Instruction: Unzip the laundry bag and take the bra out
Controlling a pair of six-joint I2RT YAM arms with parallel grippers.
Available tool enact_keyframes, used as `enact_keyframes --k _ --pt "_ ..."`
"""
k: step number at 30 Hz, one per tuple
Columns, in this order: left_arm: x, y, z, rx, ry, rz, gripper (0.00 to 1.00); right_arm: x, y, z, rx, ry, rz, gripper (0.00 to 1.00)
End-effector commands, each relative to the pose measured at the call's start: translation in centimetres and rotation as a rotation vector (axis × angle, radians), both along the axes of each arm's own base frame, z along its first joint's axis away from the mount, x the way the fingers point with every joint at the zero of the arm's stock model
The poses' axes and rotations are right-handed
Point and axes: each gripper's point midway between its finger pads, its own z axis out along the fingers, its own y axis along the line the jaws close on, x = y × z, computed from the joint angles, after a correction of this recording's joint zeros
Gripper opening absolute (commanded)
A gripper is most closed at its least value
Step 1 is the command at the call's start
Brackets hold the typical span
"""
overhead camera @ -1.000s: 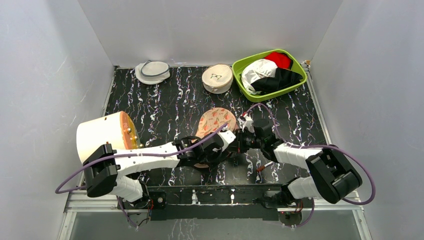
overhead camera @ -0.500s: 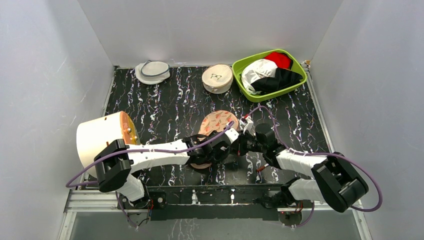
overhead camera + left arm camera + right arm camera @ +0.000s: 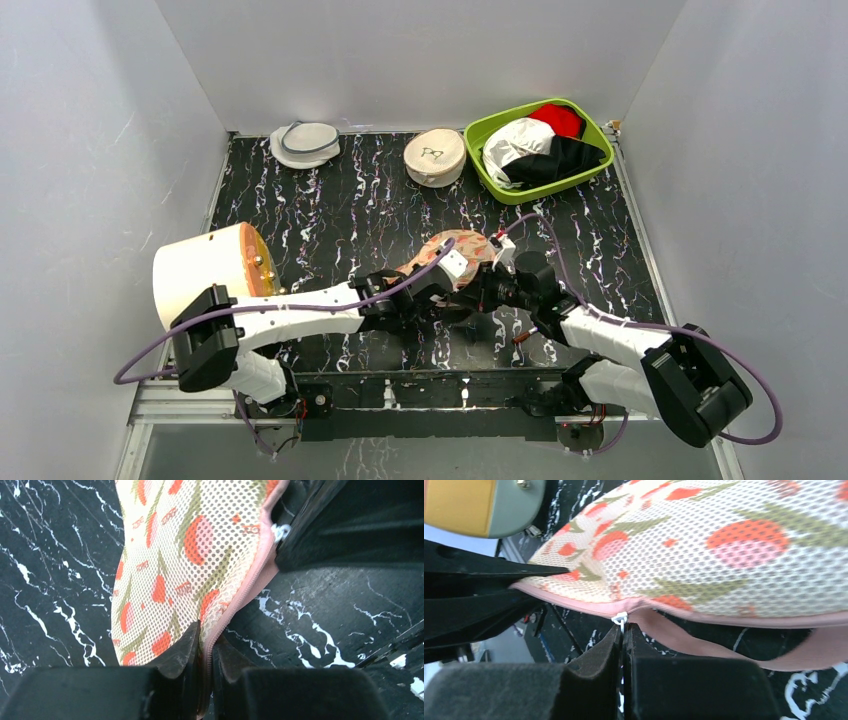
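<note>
Both grippers grip the zip seam of the laundry bag (image 3: 462, 246), just near of the table's (image 3: 330, 210) middle.

Nearest the near edge, the left gripper (image 3: 204, 647) is clamped on the bag's pink zip seam at one end. The right gripper (image 3: 623, 632), next to it toward the right edge, is pinched together on the small white zip pull (image 3: 620, 618). On one side of the pull the pink edging parts into two bands. The bag's leaf-print dome rises just beyond both grippers, tilted up off the table. A white drum (image 3: 200, 270) with an orange face lies by the left edge. Along the far edge sit a round mesh pouch (image 3: 305, 143) near the far left corner and a round cream case (image 3: 434, 157) at the middle. A green bin (image 3: 545, 189) in the far right corner holds white (image 3: 515, 140), black (image 3: 560, 160) and red (image 3: 558, 118) garments.
</note>
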Motion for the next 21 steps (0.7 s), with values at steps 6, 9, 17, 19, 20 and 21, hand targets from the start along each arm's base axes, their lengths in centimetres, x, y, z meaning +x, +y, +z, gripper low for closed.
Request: enact_keyframes --k 6,9,17,19,20,21 --pt "1.1 7.1 0.7 0.111 -0.145 0.205 0.00 4.4 -4.0 0.0 -0.203 -0.092 -0.230 0.00" --pt "1.2 8.9 0.2 0.172 -0.176 0.257 0.00 5.4 -5.7 -0.5 -0.256 -0.078 -0.278 0.00" --pt "1.2 9.3 0.4 0.158 -0.178 0.304 0.08 6.7 -8.0 -0.6 -0.255 -0.031 -0.272 0.00" --pt "1.1 8.8 0.5 0.145 -0.167 0.275 0.21 6.1 -6.8 0.0 -0.203 -0.034 -0.208 0.00" --pt "1.0 8.5 0.5 0.137 -0.159 0.255 0.30 5.7 -6.3 0.3 -0.174 -0.039 -0.178 0.00" --pt "1.0 8.2 0.5 0.140 -0.156 0.236 0.39 5.4 -5.8 0.6 -0.149 -0.038 -0.155 0.00"
